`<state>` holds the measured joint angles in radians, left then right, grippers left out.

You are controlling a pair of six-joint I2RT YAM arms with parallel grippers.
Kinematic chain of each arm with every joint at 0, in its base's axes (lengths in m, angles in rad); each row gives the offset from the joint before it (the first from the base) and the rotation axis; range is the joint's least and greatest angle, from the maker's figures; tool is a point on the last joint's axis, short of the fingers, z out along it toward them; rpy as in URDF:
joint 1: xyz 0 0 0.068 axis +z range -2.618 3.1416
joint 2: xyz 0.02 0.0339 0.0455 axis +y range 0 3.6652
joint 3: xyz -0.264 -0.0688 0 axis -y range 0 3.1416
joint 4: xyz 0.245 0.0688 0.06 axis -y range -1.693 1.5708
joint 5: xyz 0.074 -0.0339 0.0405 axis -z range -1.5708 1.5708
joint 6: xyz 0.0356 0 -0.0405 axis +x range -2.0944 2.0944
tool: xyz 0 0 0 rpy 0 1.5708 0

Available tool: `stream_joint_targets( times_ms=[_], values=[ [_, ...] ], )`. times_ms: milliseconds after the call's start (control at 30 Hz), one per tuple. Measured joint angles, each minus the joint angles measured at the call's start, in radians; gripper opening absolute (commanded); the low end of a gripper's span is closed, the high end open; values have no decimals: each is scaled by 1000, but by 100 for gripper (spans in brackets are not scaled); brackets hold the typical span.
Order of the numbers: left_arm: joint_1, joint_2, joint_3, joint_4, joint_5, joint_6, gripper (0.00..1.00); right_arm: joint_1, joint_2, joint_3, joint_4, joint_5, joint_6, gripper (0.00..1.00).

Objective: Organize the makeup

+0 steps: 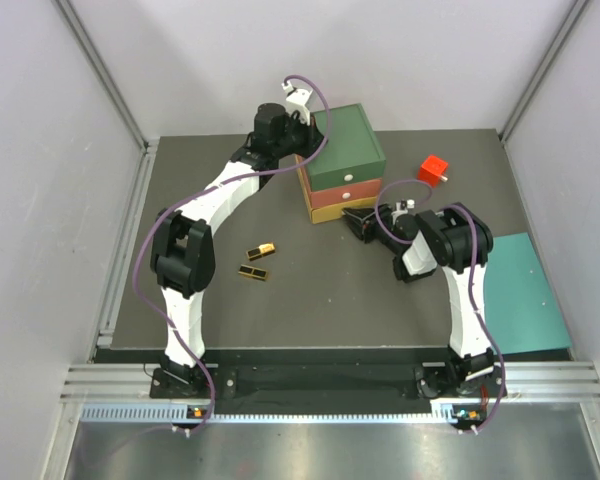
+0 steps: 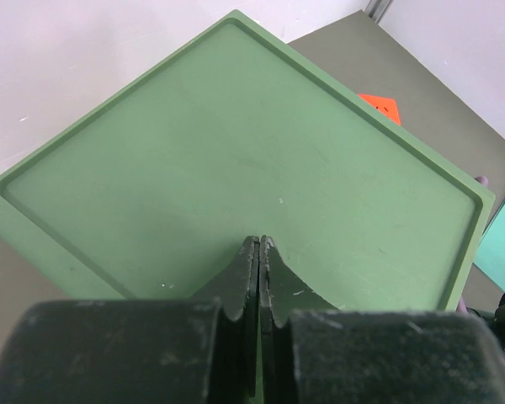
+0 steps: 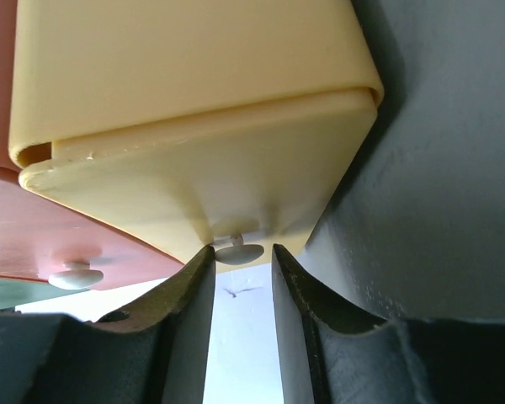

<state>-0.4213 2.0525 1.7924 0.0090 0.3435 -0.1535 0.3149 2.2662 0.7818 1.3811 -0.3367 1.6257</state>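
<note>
Holds left hand (image 2: 259, 244) pressed together over drawer box (image 2: 236, 151); brackets white knob (image 3: 238, 251) of yellow drawer (image 3: 194, 168) with part-spread right hand (image 3: 242, 257), pinch uncertain.

Gold-black cases (image 1: 253, 272) indistinctly small, red cube (image 2: 379, 105) mostly hidden

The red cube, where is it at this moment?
In the top view the red cube sits on the dark mat at the back right, just right of the drawer box and beyond the right hand.

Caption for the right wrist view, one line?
Right gripper straddles the white knob of the yellow drawer, jaws slightly apart.
</note>
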Motion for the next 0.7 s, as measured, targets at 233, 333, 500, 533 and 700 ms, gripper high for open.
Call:
stream_joint_targets(
  times_ms=[233, 333, 500, 533, 700],
  values=[
    [0, 0, 0, 0, 0, 1, 0, 2, 0, -2, 0, 5, 7, 31],
    [0, 0, 0, 0, 0, 1, 0, 2, 0, -2, 1, 7, 7, 25],
    [0, 0, 0, 0, 0, 3, 0, 2, 0, 0, 2, 7, 9, 10],
    [0, 0, 0, 0, 0, 4, 0, 2, 1, 0, 2, 7, 8, 8],
    [0, -1, -2, 1, 0, 7, 0, 1, 0, 5, -2, 4, 0, 4]
  ],
)
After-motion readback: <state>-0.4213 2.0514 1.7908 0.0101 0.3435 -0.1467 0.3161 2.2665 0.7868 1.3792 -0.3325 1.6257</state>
